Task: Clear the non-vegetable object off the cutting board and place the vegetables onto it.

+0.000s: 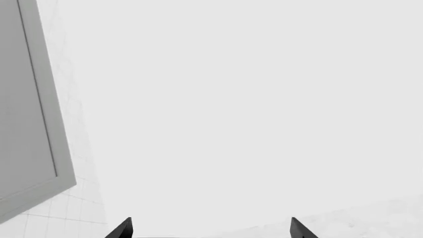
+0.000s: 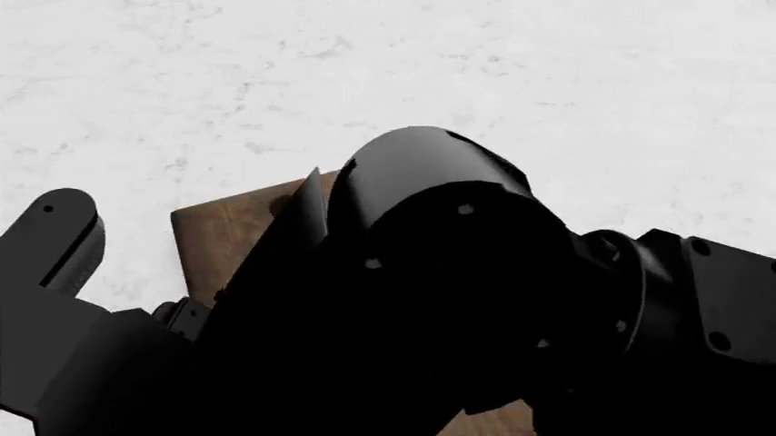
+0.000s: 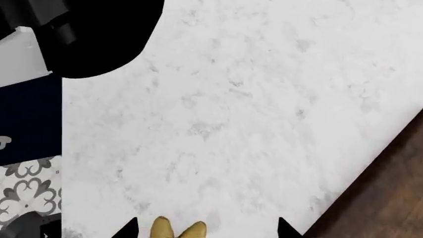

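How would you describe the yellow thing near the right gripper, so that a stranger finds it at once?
Start from the white marble counter in the right wrist view, with the dark cutting board at one corner. Between the gripper's two black fingertips lies a tan-yellow lobed root, the only yellow thing there.

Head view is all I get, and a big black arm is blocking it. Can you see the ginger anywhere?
Observer: Yes. In the right wrist view the ginger shows between the tips of the right gripper, over the white counter.
Operator: Is it on the board?
Observer: No. Only a corner of the board shows there, apart from the ginger.
Operator: Is the gripper squeezing it?
Observer: It doesn't look so. The tips stand wide, with gaps on both sides of the ginger.
Operator: What about the left gripper?
Observer: The left gripper is open and empty, facing a pale wall beside a grey cabinet door.
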Robot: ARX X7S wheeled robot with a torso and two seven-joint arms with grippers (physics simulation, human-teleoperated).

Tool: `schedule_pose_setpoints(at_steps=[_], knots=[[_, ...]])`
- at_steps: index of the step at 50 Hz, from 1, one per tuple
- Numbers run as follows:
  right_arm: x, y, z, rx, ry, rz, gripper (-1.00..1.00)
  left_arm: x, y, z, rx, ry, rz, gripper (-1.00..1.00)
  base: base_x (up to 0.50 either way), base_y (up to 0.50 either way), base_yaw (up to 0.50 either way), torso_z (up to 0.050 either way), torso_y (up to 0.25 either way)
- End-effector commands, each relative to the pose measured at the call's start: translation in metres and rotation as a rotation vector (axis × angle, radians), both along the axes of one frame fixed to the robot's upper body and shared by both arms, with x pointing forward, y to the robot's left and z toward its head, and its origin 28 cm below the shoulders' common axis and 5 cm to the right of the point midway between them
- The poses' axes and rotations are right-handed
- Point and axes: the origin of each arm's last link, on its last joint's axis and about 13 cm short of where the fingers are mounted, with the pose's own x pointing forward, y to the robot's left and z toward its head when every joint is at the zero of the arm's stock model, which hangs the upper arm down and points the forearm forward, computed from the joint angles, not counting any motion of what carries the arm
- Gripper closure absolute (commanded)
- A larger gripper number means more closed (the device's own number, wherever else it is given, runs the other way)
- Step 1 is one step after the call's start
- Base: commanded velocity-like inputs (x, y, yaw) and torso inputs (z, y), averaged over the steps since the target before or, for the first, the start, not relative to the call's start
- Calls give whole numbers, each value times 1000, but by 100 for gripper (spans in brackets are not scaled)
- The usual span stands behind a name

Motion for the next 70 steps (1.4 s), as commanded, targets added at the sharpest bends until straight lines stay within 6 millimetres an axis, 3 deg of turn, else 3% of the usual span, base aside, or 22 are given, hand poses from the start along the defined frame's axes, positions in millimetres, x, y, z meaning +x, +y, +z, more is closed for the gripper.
schedule_pose_setpoints(at_steps=[1,20,70], knots=[[0,12,-12,48,64,52,-100,0,-1,0,-18,9,-49,-100,0,0,0,0,0],[8,11,-44,30,160,41,-100,2,0,-3,-13,17,-42,-100,0,0,0,0,0],[20,10,-82,-48,287,62,-100,4,2,-2,-18,17,-34,-100,0,0,0,0,0]])
